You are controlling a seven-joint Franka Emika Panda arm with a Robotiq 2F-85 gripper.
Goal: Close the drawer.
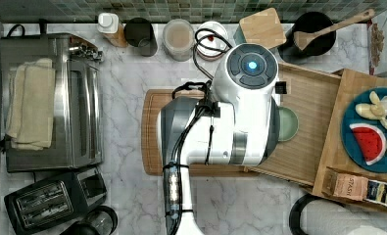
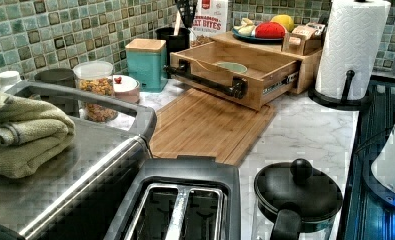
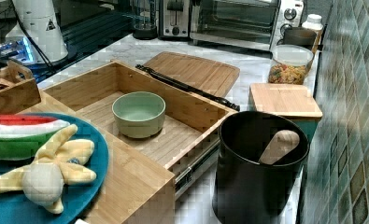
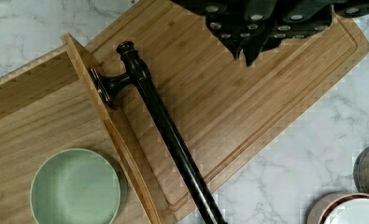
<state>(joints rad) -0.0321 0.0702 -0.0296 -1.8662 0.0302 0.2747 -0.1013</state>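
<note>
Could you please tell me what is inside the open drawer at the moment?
The drawer holds one pale green bowl, upright and apparently empty, on its wooden bottom. In the top view the arm covers part of the drawer, but the right view shows nothing else inside.

Drawer (image 3: 182, 133): light bamboo wood, visible grain, matt. Drawer handle (image 4: 166, 126): dark metal, slight sheen. Bowl (image 3: 138, 113): pale green, smooth, satin glaze. Cutting board (image 2: 210, 125): darker wood, striped grain, matt. Counter (image 1: 132, 78): white marble look, grey veins, polished. Toaster oven (image 1: 78, 103): brushed metal, reflective. Towel (image 2: 20, 135): folded green cloth, coarse weave. Paper towel roll (image 2: 352, 45): white embossed paper. Wall tiles (image 2: 60, 30): glossy green mosaic. Arm casing (image 1: 245, 112): white glossy plastic.
</note>
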